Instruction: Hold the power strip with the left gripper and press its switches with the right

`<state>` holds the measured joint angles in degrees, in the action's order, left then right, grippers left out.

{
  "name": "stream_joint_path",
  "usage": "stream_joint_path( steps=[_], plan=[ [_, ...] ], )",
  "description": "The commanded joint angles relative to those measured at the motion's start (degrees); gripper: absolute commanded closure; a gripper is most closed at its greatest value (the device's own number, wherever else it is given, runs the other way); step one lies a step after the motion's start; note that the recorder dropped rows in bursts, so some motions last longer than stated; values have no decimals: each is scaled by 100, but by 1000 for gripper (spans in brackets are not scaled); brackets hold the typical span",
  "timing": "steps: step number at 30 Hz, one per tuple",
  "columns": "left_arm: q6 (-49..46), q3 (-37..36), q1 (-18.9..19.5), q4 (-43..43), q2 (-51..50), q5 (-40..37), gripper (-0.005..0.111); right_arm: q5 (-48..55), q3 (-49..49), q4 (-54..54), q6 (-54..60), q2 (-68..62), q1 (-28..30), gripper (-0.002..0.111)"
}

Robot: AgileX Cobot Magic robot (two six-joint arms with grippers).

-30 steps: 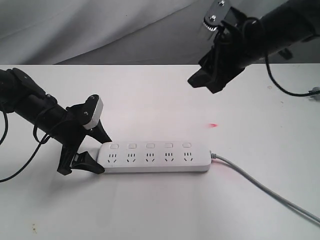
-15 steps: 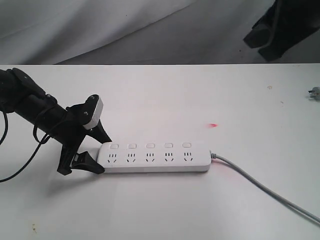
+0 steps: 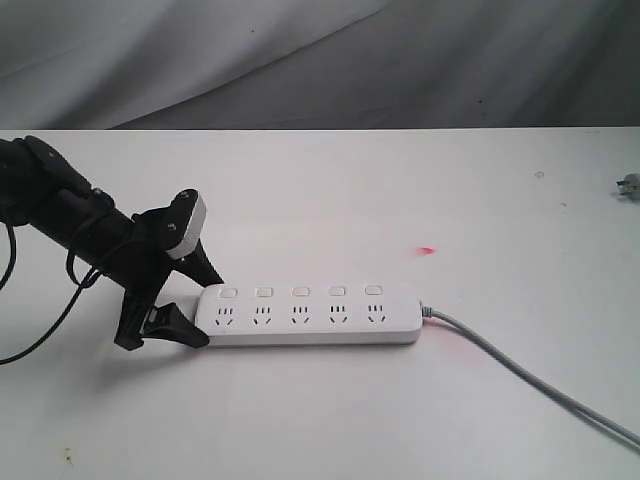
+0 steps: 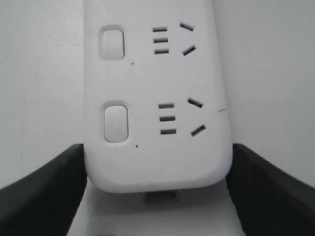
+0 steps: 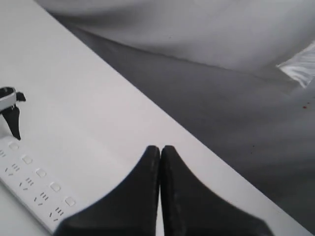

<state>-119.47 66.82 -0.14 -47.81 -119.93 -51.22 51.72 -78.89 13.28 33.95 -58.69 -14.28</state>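
Now that right gripper (image 5: pixel 160 148) has risen out of exterior view and closed jaws fully together, empty, a pressing tip is formed but sits well apart from target. Flat on table (image 3: pixel 400 180), unmoved, lies power strip (image 3: pixel 310 315), cord (image 3: pixel 520 375) trailing right. Unchanged: left gripper (image 3: pixel 205 308), jaws wide, clamped across strip's left end, fingers touching both sides. Row of switches (image 3: pixel 301 292) exposed, none touched. Likely next: right descends onto row.
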Motion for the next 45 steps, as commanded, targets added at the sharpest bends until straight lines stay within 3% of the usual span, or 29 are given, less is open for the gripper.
stream_joint_path(
  steps=[1, 22, 37, 43, 45],
  plan=[
    [-12, 1, -5, 130, -17, 182, 55, -143, 12, -48, -306, 623, 42, 108],
    [-43, 1, -5, 130, -17, 180, 55, -2684, 2090, -23, -1054, 2972, 42, 108],
    [-40, 1, -5, 130, -17, 192, 55, -1576, 2440, 41, -1082, 2970, 42, 108],
    [-40, 1, -5, 130, -17, 192, 55, -1814, 2440, -983, -3569, 2970, 52, 108],
    [-40, 1, -5, 130, -17, 192, 55, -1800, 2440, -1292, -3810, 2957, 200, 108]
  ],
)
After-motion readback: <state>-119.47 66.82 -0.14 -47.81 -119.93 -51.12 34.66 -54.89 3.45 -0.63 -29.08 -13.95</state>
